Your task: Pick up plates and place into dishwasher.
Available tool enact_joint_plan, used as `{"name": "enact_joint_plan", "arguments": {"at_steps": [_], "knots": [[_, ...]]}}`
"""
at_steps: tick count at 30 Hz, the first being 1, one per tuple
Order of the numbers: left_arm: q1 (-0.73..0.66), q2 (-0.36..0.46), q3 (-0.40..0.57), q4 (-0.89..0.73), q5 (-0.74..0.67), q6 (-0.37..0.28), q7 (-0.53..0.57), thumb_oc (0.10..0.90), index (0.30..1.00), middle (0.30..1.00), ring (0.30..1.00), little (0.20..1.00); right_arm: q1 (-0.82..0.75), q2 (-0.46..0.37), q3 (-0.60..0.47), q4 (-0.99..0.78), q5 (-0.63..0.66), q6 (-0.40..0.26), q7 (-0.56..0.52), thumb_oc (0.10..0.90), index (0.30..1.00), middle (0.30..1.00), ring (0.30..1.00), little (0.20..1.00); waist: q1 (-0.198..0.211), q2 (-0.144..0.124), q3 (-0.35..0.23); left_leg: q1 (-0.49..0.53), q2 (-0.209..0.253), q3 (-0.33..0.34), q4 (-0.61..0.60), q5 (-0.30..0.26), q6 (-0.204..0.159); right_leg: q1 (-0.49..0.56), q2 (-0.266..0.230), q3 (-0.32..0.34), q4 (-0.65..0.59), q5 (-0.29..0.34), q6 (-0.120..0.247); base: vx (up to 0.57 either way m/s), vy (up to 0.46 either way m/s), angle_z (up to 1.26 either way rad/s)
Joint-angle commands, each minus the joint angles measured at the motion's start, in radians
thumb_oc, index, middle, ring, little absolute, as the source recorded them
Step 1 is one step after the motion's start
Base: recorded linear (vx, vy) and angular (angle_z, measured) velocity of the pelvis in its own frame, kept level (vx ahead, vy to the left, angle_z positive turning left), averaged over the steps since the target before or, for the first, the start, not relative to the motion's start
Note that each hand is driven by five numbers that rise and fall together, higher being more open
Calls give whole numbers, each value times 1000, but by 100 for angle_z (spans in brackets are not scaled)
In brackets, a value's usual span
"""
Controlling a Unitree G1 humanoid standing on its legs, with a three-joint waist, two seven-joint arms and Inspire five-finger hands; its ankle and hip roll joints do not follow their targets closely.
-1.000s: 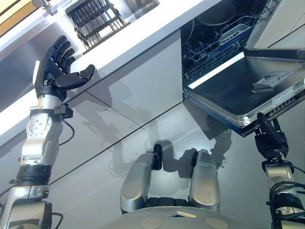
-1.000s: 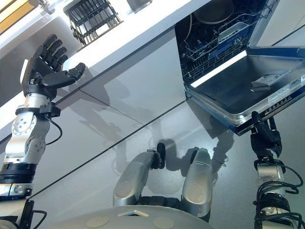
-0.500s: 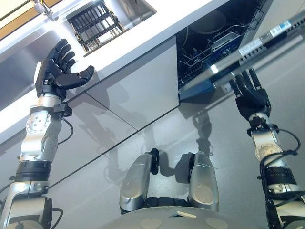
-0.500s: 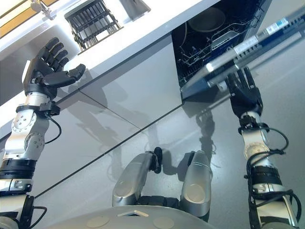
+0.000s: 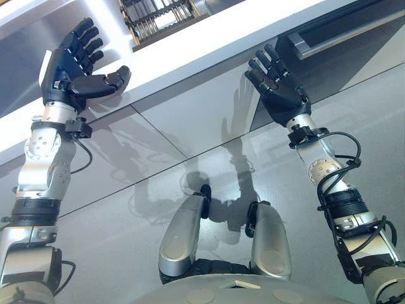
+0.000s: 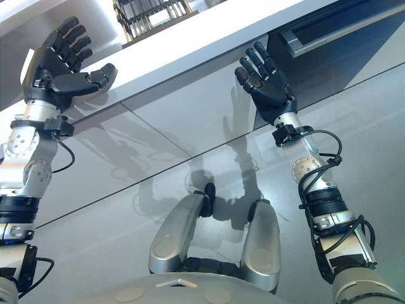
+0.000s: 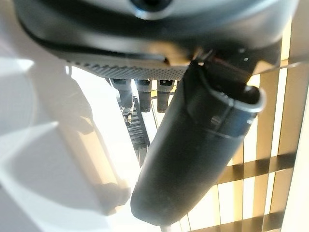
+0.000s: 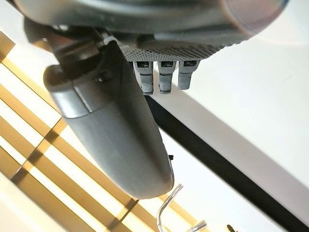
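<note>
The left hand (image 5: 73,69) is raised by the counter (image 5: 209,38), fingers spread, empty. A rack (image 5: 158,16) sits above; no plates are visible. The right hand (image 5: 278,92), wide and empty, hovers beside the dishwasher (image 5: 329,35), apparently closed. Likely wrap-up; otherwise, find a plate.
</note>
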Motion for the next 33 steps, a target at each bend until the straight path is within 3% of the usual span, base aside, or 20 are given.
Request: {"name": "enact_joint_plan", "arguments": {"at_steps": [1, 3, 7, 13, 17, 20, 23, 25, 28, 33], "knots": [[14, 68, 18, 53, -30, -2, 25, 800, 900, 900, 900, 900, -143, 27, -79, -102, -41, -117, -10, 800, 900, 900, 900, 900, 1, -48, -44, 39, -62, 61, -14, -68, 94, 0, 33, 23, -190, 235, 56, -57, -26, 3], [-4, 75, 13, 55, -37, 0, 26, 800, 900, 900, 900, 900, -130, 30, -99, -98, -109, -154, -68, 800, 900, 900, 900, 900, -3, -54, -45, 52, -59, 59, -42, -65, 96, 11, 35, 23, -218, 240, 59, -62, -42, 1], [27, 60, 29, 27, -27, 2, 24, 800, 900, 900, 900, 900, -56, 54, -126, -125, -204, -142, -107, 800, 900, 900, 900, 900, -9, -65, -64, 104, -53, 52, -110, -51, 102, 45, 42, 23, -265, 248, 64, -4, -36, -1], [191, -23, 105, -93, 32, -18, 4, 800, 900, 900, 900, 900, 247, 122, -215, -143, -220, -112, -8, 800, 900, 900, 900, 900, -24, -86, -146, 223, -50, 29, -267, -8, 106, 131, 60, 9, -375, 258, 77, 12, -68, -4], [265, -91, 133, -152, 76, -53, -2, 800, 900, 900, 900, 900, 410, 184, -231, -51, -247, -99, 26, 800, 900, 900, 900, 900, -41, -98, -212, 287, -46, 23, -376, 27, 93, 198, 78, -5, -474, 263, 76, -50, -98, 1], [300, -136, 138, -195, 90, -70, 1, 800, 900, 900, 900, 900, 502, 201, -223, 85, -397, -96, 21, 800, 900, 900, 900, 900, -57, -103, -258, 333, -39, 23, -453, 55, 73, 264, 96, -11, -565, 272, 65, -74, -79, 7], [313, -175, 129, -230, 110, -85, 9, 800, 900, 900, 900, 900, 553, 174, -173, 240, -711, -168, 0, 800, 900, 900, 900, 900, -63, -108, -295, 364, -30, 27, -519, 79, 50, 315, 111, -16, -641, 285, 57, -105, -70, 0], [286, -188, 108, -238, 116, -76, 21, 800, 900, 900, 900, 900, 545, 139, -124, 366, -831, -178, -38, 800, 900, 900, 900, 900, -60, -110, -316, 378, -26, 30, -552, 92, 34, 345, 118, -21, -680, 291, 52, -142, -60, 0], [232, -195, 78, -225, 109, -57, 38, 800, 900, 900, 900, 900, 510, 116, -79, 540, -945, -168, -49, 800, 900, 900, 900, 900, -55, -107, -344, 397, -22, 28, -579, 97, 23, 378, 128, -21, -713, 289, 44, -138, -32, 7], [193, -231, 50, -190, 108, -68, 69, 800, 900, 900, 900, 900, 509, 149, -29, 668, -983, -118, -45, 800, 900, 900, 900, 900, -63, -105, -382, 424, -19, 40, -589, 83, 15, 412, 137, -6, -750, 287, 34, -89, 16, 2]]}}
